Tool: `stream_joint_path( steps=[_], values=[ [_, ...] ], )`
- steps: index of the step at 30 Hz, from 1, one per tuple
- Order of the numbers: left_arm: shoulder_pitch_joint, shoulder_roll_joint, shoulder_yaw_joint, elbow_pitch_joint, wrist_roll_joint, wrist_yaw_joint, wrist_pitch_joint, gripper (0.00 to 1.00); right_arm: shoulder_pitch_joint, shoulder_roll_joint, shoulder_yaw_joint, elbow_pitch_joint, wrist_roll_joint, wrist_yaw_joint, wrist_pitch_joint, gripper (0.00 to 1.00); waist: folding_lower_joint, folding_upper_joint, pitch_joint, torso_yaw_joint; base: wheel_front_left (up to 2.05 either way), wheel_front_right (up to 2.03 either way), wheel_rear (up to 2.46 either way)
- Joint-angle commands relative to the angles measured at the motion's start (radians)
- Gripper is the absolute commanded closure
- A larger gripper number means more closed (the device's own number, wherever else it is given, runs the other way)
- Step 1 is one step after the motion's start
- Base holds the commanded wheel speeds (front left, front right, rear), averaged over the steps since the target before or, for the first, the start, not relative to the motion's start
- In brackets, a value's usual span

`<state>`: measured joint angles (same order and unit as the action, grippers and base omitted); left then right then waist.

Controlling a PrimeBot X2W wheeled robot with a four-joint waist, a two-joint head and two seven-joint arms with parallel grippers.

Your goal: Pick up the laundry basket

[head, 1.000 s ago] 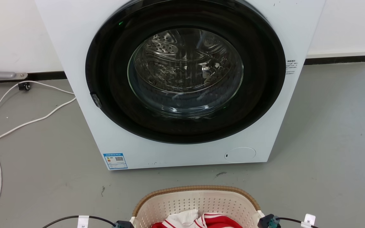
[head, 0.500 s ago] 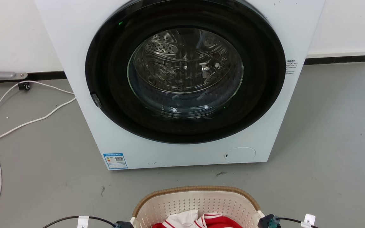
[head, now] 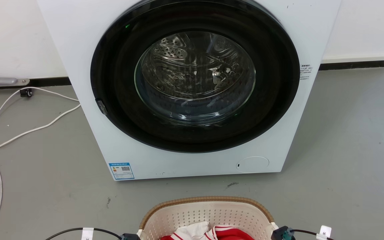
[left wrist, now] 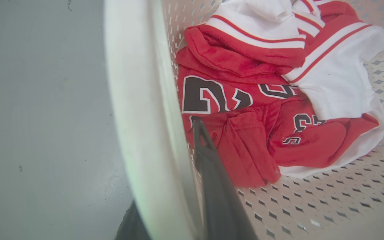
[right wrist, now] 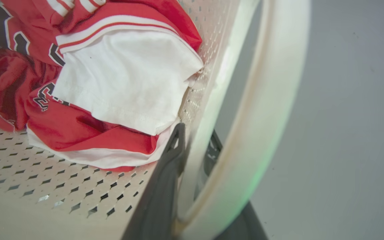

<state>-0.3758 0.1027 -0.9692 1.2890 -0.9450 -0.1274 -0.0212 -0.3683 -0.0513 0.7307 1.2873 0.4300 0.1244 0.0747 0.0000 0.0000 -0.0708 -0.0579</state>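
The laundry basket (head: 208, 213), cream perforated plastic with a brown woven rim, sits at the bottom edge of the head view, in front of the washer. A red and white jersey (left wrist: 245, 100) lies crumpled inside it. My left gripper (left wrist: 165, 163) straddles the basket's left side: one dark finger (left wrist: 212, 180) is inside against the wall, the other low outside the white rim band. My right gripper (right wrist: 195, 133) pinches the right wall, with one finger (right wrist: 168, 166) inside and the other just behind the wall, inside the white loop handle (right wrist: 262, 116).
A white front-loading washer (head: 195, 160) with its dark round door shut stands right behind the basket. White cables (head: 28, 128) trail across the grey floor at the left. Black cables with white tags (head: 87, 231) run off my wrists at the bottom corners.
The whole head picture has slid down a few pixels, so the camera has moved slightly. The basket and both wrists hold the same places at the bottom edge.
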Motion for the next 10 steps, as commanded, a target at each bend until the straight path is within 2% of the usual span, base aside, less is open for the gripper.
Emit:
stream_joint_path(
  steps=[1,10],
  values=[
    [-0.017,0.003,-0.005,-0.005,-0.003,-0.005,-0.011,1.00,0.017,0.000,0.005,0.002,-0.012,0.012,0.003,1.00,0.0000,0.0000,0.000,0.000,0.00,0.00,0.00],
    [-0.020,0.005,-0.015,-0.004,-0.013,-0.005,-0.013,1.00,0.020,0.000,0.003,0.002,-0.015,0.012,0.003,1.00,0.0000,0.0000,-0.001,0.001,0.00,0.00,0.00]
  ],
)
